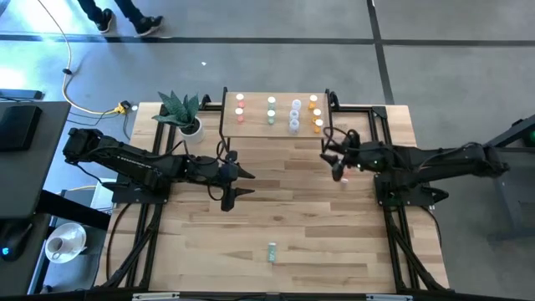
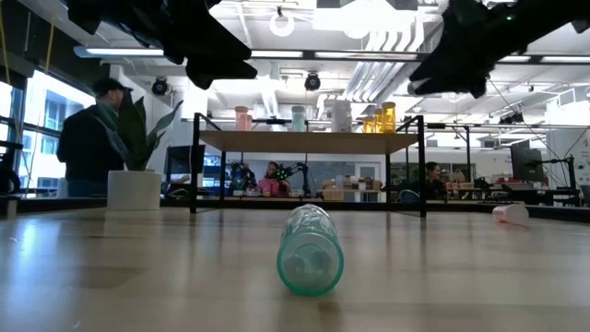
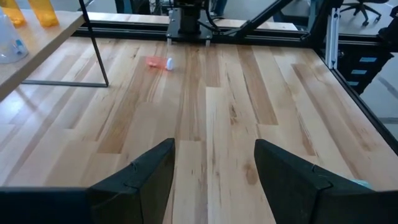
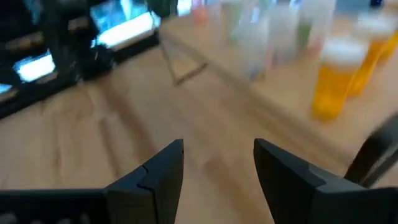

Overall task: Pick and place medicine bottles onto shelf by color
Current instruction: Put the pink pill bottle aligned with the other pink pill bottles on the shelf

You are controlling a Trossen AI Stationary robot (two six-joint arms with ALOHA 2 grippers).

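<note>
Right gripper (image 1: 332, 156) jaws apart, empty, near shelf (image 1: 255, 125). I'd drop onto fallen pink bottle (image 1: 342, 179), grasp across body.

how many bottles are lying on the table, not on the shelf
2. A green bottle lies on its side near the table's front edge, and a pink bottle lies just under the right claw. Others could be hidden beneath the arms.
</note>
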